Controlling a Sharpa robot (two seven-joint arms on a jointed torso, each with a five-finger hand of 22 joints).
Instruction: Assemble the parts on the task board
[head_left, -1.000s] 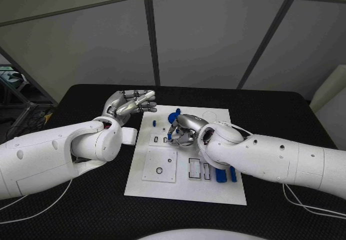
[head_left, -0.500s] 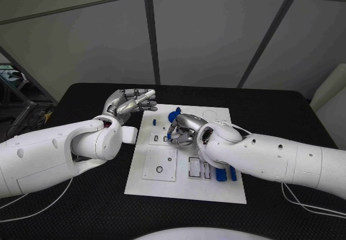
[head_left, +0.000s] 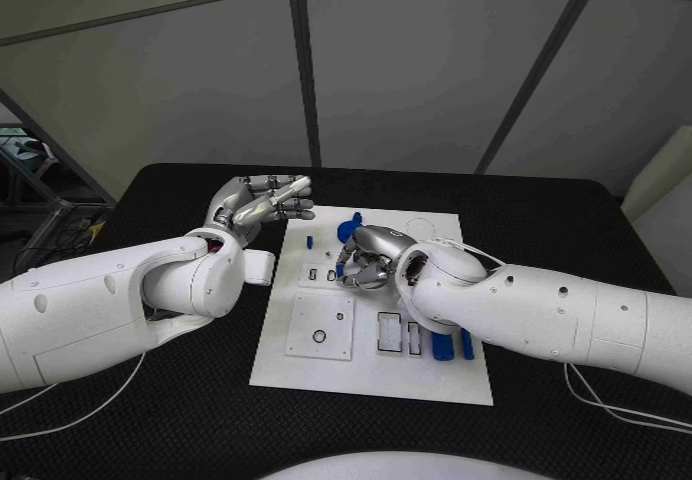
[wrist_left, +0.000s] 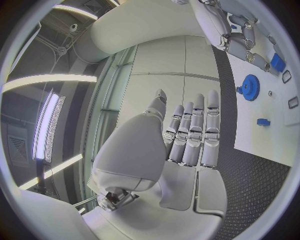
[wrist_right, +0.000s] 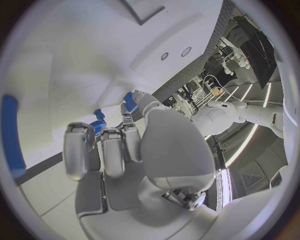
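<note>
**Both hands over the board's upper half**

Black table (head_left: 577, 230) carries my white task board (head_left: 378, 372) at centre frame. My right hand (head_left: 368, 262) hovers mid-board, fingers curled around a blue part (wrist_right: 130, 101). My left hand (head_left: 260, 205) hovers at the board's upper-left corner, fingers together, holding nothing. Nearby sits a blue gear (wrist_left: 250, 87).

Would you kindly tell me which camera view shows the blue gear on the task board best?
The left wrist view: the blue gear lies unobstructed on the task board, its toothed rim plain. In the head view the gear sits small beside the right hand, which partly hides it. In the right wrist view only a blue sliver peeks past the fingers.
</note>
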